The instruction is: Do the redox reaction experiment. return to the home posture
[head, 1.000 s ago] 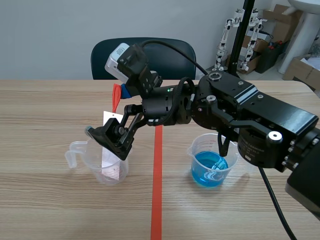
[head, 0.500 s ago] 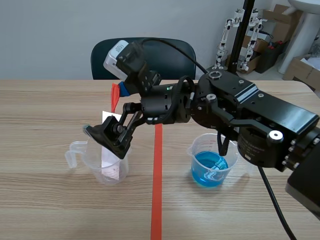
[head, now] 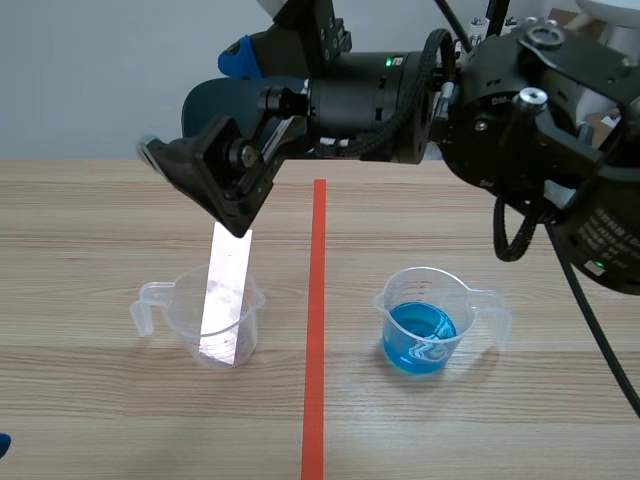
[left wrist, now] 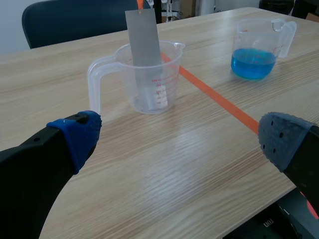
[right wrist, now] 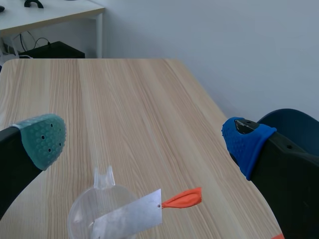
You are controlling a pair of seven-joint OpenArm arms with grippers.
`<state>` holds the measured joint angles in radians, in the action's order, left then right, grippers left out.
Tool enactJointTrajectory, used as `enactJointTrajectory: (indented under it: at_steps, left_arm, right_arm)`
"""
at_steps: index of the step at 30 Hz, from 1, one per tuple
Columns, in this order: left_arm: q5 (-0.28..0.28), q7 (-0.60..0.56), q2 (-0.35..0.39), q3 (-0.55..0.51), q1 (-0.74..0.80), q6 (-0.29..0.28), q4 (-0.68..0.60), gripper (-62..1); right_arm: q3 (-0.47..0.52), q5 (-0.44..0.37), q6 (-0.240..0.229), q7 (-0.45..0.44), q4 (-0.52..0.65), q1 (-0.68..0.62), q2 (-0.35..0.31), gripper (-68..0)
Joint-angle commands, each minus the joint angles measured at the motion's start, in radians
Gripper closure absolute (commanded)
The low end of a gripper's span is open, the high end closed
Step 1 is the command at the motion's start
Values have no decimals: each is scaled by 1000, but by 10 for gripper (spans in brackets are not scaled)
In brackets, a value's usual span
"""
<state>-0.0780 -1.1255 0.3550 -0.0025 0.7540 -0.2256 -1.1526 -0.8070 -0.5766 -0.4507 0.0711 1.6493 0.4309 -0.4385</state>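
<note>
The right end effector (head: 197, 187) hangs wide open and empty above the clear measuring cup (head: 215, 325). In the cup the grey metal strip (head: 224, 290) stands leaning against the rim, its orange-red tag (right wrist: 182, 198) at the top end. The left end effector (left wrist: 180, 140), also spread wide and holding nothing, sits low over the desk (head: 90, 210), well short of the clear cup.

With the strip in place, the work left looks to be pouring the blue liquid into the clear cup, then the retreat home. The right arm would do best to rise straight up before swinging back across the tape line. Its open fingers sit close over the strip's top, and a sideways brush could tip the strip or the light cup. The way back likely passes above the cup of blue liquid (head: 424, 330), so height matters there too.

The pale wood-grain desk carries an orange-red tape line (head: 316, 330) between the two cups, which stand well apart. Behind it are a plain grey wall (head: 90, 70) and a dark blue chair (left wrist: 70, 20).
</note>
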Motion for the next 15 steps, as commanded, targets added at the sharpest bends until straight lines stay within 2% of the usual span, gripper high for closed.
enactJointTrajectory:
  at_steps: [1,7,12,15]
  left_arm:
    - [11,6,12,2,13,-10,-48,-623]
    - [15,166,32,0,13,-39,-178,-623]
    - [15,294,32,0,13,-51,-288,-623]
    - [34,346,43,0,13,-62,-340,-623]
  right_arm:
    - [25,-14,19,-18,20,-16,-36,-679]
    - [128,-15,82,-38,89,-132,-135,-679]
    - [269,-14,90,-67,119,-261,-188,-679]
    - [356,-14,90,-94,138,-335,-222,-679]
